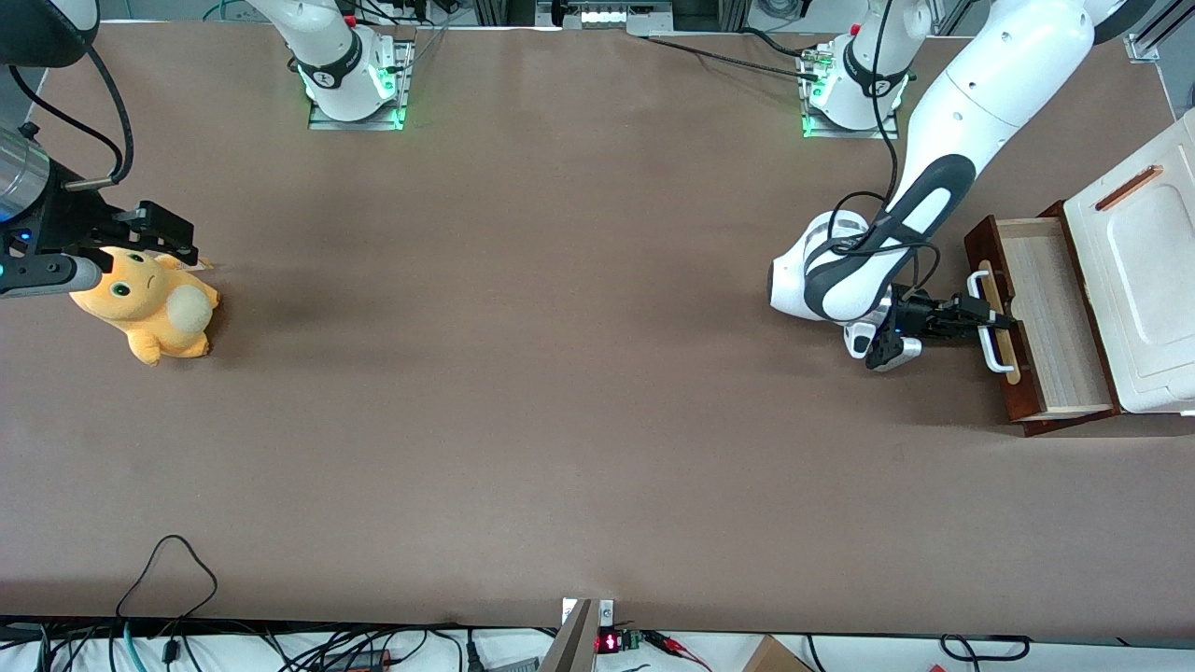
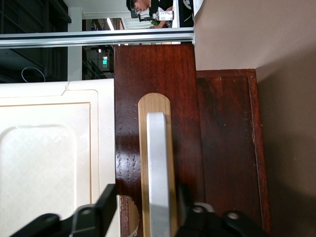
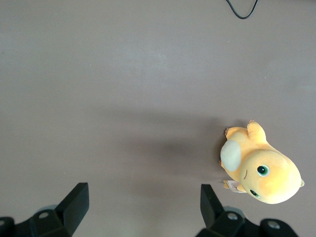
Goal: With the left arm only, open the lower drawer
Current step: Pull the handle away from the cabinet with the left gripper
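The lower drawer (image 1: 980,238) stands pulled out of the cabinet at the working arm's end of the table, and its pale wood tray (image 1: 1050,308) shows. Its white bar handle (image 1: 980,280) sits on a pale wood strip on the dark reddish-brown front. The left arm (image 1: 943,140) reaches down to it. Its black gripper (image 1: 994,320) is at the handle, in front of the drawer. In the left wrist view the gripper (image 2: 146,190) is open. One finger stands on each side of the handle (image 2: 159,163), with a gap between each finger and the bar. The drawer front (image 2: 158,69) takes up the middle of the view.
The cabinet's white moulded top (image 1: 1148,271) carries a thin orange-brown stick (image 1: 1128,187). An orange plush toy (image 1: 149,303) lies toward the parked arm's end, also in the right wrist view (image 3: 261,170). Cables run along the table edge nearest the front camera.
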`<move>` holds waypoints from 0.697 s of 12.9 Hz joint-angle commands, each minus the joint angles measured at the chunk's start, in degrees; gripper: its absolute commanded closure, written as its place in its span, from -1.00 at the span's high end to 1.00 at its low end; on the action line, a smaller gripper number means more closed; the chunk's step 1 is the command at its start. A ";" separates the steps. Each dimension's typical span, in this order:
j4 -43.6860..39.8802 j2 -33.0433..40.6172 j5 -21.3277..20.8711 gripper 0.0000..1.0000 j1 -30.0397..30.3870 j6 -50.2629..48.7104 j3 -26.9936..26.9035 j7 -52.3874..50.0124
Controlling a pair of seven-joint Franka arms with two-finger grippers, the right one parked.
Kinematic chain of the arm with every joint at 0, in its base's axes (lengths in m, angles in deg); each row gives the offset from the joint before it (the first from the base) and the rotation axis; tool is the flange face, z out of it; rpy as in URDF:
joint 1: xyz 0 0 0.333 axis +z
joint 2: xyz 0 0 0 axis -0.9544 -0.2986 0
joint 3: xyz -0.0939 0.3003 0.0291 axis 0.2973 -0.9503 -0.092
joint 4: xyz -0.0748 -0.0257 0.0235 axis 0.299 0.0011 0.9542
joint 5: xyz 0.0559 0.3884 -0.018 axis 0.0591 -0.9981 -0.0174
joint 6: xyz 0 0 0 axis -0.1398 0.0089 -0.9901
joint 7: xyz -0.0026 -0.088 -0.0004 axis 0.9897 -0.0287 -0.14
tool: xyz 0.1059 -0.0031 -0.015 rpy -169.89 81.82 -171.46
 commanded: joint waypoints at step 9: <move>-6.55 19.27 23.92 1.00 1.41 22.42 0.24 20.08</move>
